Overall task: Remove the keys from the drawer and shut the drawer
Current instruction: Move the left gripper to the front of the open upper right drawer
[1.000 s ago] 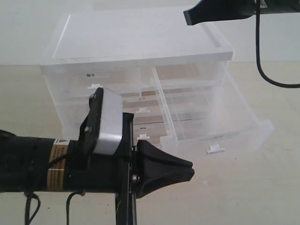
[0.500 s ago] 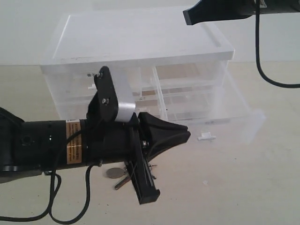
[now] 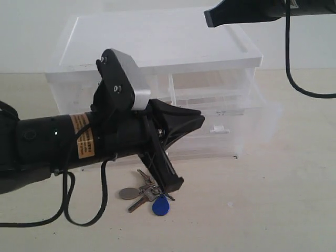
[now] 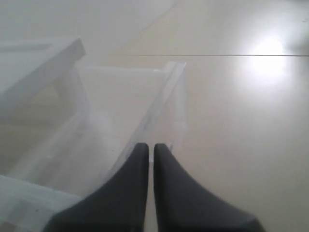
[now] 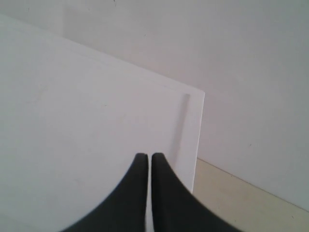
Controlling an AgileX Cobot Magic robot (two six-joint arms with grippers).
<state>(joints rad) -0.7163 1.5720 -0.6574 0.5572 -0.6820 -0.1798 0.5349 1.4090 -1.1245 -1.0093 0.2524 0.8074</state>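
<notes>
The keys (image 3: 148, 193), with a blue fob (image 3: 161, 206) and a round grey tag (image 3: 126, 193), lie on the table in front of the cabinet, below my left arm. My left gripper (image 3: 201, 120) (image 4: 151, 145) is shut and empty, its tips against the translucent front of the drawer (image 3: 237, 107) (image 4: 161, 96), just beside the small white tab handle (image 3: 219, 129). The drawer sticks out of the cabinet only a little and looks blurred. High above the cabinet's white top (image 5: 96, 106), my right gripper (image 3: 208, 18) (image 5: 149, 155) hangs shut and empty.
The clear plastic drawer cabinet (image 3: 157, 42) stands at the back of the beige table (image 3: 273, 210). The other drawers are pushed in. A black cable (image 3: 84, 220) hangs in a loop from my left arm; another (image 3: 291, 68) hangs from the right arm.
The drawer has slid from wide open to almost shut, with my left gripper's tips pressing on its front. My left arm rose and uncovered the keys on the table. The right arm stayed still.
</notes>
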